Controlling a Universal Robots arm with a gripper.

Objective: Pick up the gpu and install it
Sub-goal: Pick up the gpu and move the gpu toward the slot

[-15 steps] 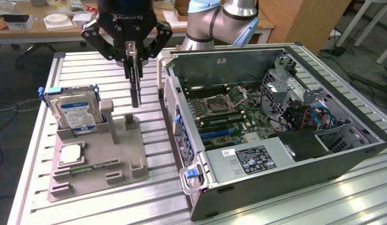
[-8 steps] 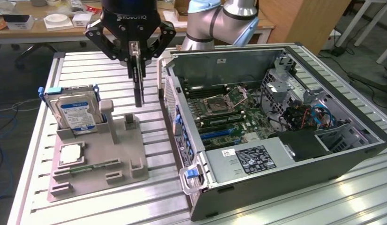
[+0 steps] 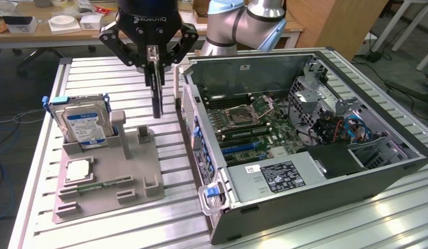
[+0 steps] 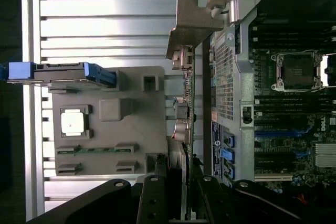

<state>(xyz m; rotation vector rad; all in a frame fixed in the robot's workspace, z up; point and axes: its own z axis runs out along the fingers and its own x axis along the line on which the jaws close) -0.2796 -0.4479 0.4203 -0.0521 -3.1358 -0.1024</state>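
Observation:
The gpu [image 3: 157, 91] is a thin dark card hanging edge-on below my gripper [image 3: 153, 58], which is shut on its upper edge. It hangs in the air above the back of the grey parts holder [image 3: 110, 176], just off the open computer case's side wall [image 3: 189, 98], on the exterior view's left of it. In the wrist view the gpu [image 4: 187, 98] runs away from my gripper [image 4: 178, 174], with its pale metal bracket [image 4: 191, 24] at the far end. It lies between the holder [image 4: 136, 129] and the case wall [image 4: 226, 72]. The motherboard [image 3: 248, 124] lies bare inside the case.
On the holder stand a silver hard drive [image 3: 85, 124] in a blue caddy, a processor chip [image 3: 77, 170] and a green memory stick [image 3: 96, 185]. The case [image 3: 290, 192] takes up the ribbed metal table's [image 3: 103, 72] half on the exterior view's right. Desks with clutter stand behind.

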